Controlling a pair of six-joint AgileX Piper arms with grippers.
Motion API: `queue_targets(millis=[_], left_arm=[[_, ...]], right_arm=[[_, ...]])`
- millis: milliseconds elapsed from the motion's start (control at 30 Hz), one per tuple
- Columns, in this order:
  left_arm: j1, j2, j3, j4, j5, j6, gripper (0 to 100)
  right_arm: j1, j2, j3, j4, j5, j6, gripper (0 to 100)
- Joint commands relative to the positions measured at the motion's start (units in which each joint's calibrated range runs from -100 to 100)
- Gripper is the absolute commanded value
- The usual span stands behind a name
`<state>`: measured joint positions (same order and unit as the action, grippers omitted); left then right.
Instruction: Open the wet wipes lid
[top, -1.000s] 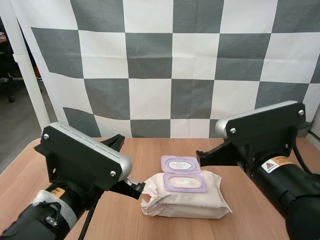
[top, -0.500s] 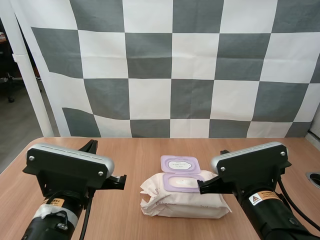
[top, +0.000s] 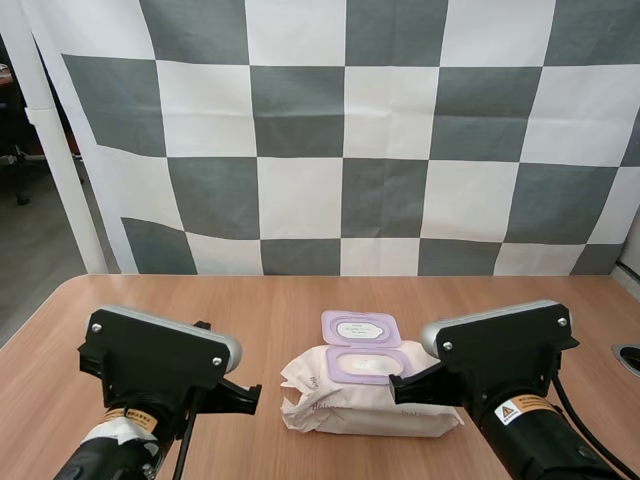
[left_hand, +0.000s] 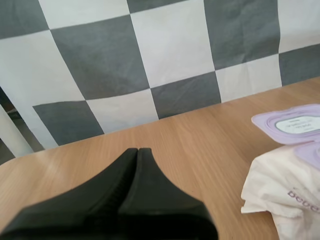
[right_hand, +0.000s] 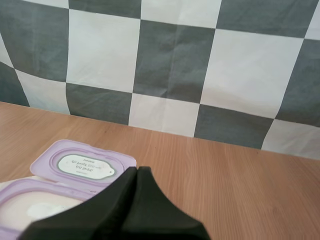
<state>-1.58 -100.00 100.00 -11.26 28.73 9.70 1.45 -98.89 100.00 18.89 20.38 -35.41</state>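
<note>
Seen on a light-brown wooden bench (top: 290, 300): a soft white pack of wet wipes (top: 350, 412) with a lilac plastic top, lying flat. Sits just to the right of the left end effector (left_hand: 137, 150) and just ahead and to the left of the right end effector (right_hand: 137, 170), with the crumpled near end of the pack turned toward the left one. Already open: the lilac lid (top: 360, 328), with its oval white label, folded back flat on the side away from both end effectors, and below it the pale oval opening (top: 368, 365) bared inside the lilac frame.

Left end effector closed, fingers pressed together into one dark wedge, gripping nothing, above bare bench and apart from the pack. Right end effector likewise closed and empty, its tip low at the right end of the pack, beside the frame; contact with the wrapper impossible to tell. From the right wrist, lid and frame just left of the tip.
</note>
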Motion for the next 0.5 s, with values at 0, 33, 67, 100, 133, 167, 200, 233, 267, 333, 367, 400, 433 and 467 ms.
queue_targets(millis=[0, 33, 67, 100, 133, 167, 200, 233, 267, 333, 367, 400, 433, 467], left_arm=[[-0.31, 0.0, 0.0, 11.9, 1.4, -22.1, 0], [-0.56, 0.0, 0.0, 11.9, 1.4, -22.7, 0], [-0.67, 0.0, 0.0, 11.9, 1.4, -23.1, 0], [-0.72, 0.0, 0.0, 12.0, 1.4, -23.5, 0], [-0.88, 0.0, 0.0, 12.0, 1.5, -23.5, 0], [-1.08, 0.0, 0.0, 12.0, 1.5, -23.5, 0], [-1.16, 0.0, 0.0, 12.0, 1.5, -23.5, 0], [-1.16, 0.0, 0.0, 12.0, 1.5, -23.5, 0], [-1.16, 0.0, 0.0, 12.0, 1.5, -23.5, 0], [-1.14, 0.0, 0.0, 12.0, 1.8, -23.7, 0], [-1.14, 0.0, 0.0, 12.0, 1.7, -23.8, 0], [-1.14, 0.0, 0.0, 12.0, 1.7, -23.8, 0], [-1.14, 0.0, 0.0, 12.0, 1.7, -23.8, 0], [-1.14, 0.0, 0.0, 12.0, 1.7, -23.8, 0]], right_arm=[[0.0, -0.2, 0.0, -2.3, 3.2, 2.0, 0], [0.0, -0.4, 0.0, -3.4, 4.3, 2.8, 0], [0.0, -0.8, 0.0, -5.0, 6.0, 3.9, 0], [0.0, -1.1, 0.0, -6.9, 7.8, 5.1, 0], [0.0, -1.1, 0.0, -8.4, 9.8, 6.8, 0], [0.0, -1.1, 0.0, -10.1, 12.1, 8.7, 0], [0.0, -1.1, 0.0, -11.5, 12.1, 10.4, 0], [0.0, -1.1, 0.0, -12.3, 12.1, 11.3, 0], [0.0, -1.1, 0.0, -12.4, 12.1, 11.8, 0], [0.0, -1.1, 0.0, -12.4, 12.1, 11.8, 0], [0.0, -1.1, 0.0, -12.4, 12.1, 11.8, 0], [0.0, -1.1, 0.0, -12.7, 12.1, 11.7, 0], [0.0, -1.1, 0.0, -12.9, 12.1, 11.7, 0], [0.0, -1.1, 0.0, -12.9, 12.1, 11.7, 0]])
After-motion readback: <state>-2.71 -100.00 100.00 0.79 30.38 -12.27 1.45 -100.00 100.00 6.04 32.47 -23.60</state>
